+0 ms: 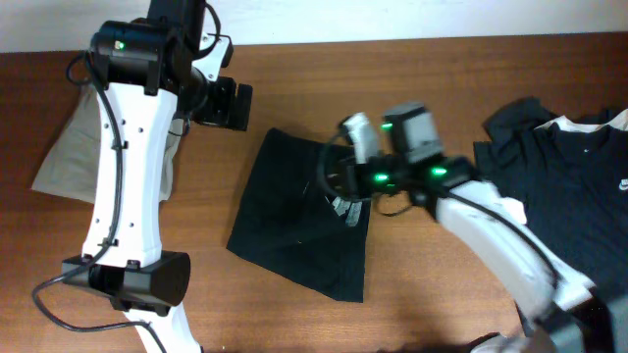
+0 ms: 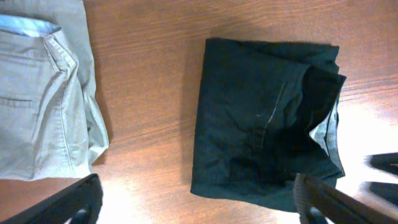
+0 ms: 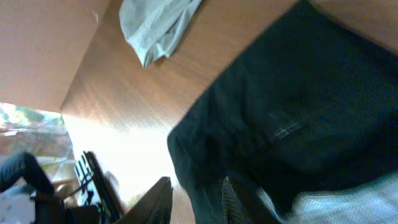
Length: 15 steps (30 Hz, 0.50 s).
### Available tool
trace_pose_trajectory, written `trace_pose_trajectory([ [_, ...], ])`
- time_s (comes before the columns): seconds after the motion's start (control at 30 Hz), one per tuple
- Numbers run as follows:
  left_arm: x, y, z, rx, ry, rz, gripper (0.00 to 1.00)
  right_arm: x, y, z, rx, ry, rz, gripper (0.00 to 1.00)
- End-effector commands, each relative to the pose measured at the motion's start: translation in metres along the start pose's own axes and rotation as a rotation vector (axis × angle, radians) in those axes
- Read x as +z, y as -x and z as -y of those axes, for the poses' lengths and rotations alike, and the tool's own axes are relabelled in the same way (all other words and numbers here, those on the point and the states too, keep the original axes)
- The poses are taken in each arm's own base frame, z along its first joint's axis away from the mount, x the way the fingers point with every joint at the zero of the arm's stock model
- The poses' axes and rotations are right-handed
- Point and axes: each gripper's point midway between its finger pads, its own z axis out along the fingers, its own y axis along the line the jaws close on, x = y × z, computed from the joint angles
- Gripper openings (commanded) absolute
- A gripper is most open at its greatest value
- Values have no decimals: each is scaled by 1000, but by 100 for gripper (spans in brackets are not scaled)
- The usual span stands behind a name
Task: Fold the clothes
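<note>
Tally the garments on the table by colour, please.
Black: 2, the shorts and the shirt
Beige: 1, the trousers
Total: 3

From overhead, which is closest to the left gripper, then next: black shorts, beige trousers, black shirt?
1. Black shorts, mid-table, and beige trousers, at the table's end: too close to call from the left gripper.
2. Black shirt, at the opposite end, is farthest.

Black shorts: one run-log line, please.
black fabric shorts: folded on wooden table; left jaws: open, empty; right jaws: well above shorts, empty
</note>
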Motion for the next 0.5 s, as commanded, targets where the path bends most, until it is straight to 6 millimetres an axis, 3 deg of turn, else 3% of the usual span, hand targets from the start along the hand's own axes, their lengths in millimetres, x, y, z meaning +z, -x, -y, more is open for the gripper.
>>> trace_pose_trajectory([
  [0.0,1,0,5,50,-36,-3,99,59,-39,27,184,-91,-141,17],
  [0.03,1,0,4,50,-32,-3,99,67,-65,49,311,-173,-222,10],
  [0.1,1,0,4,53,-33,-3,99,38,-115,85,497,-439,-369,6],
  [0.17,1,0,7,54,-44,-2,99,5,-139,95,529,-615,-442,5],
  [0.2,3,-1,12,54,-79,-11,97,-7,-139,98,510,-668,-439,5],
  [0.27,15,-10,15,55,-86,-62,89,-17,-114,88,408,-633,-371,5],
  [0.3,26,-19,15,50,-90,-111,78,-24,-89,78,345,-603,-299,5],
  [0.4,72,-55,27,19,-181,-294,27,-37,-34,61,285,-538,-112,6],
  [0.43,100,-73,36,2,-238,-363,5,-27,-30,54,282,-468,-106,6],
  [0.47,119,-88,44,-10,-277,-412,0,-15,-37,46,297,-406,-149,6],
])
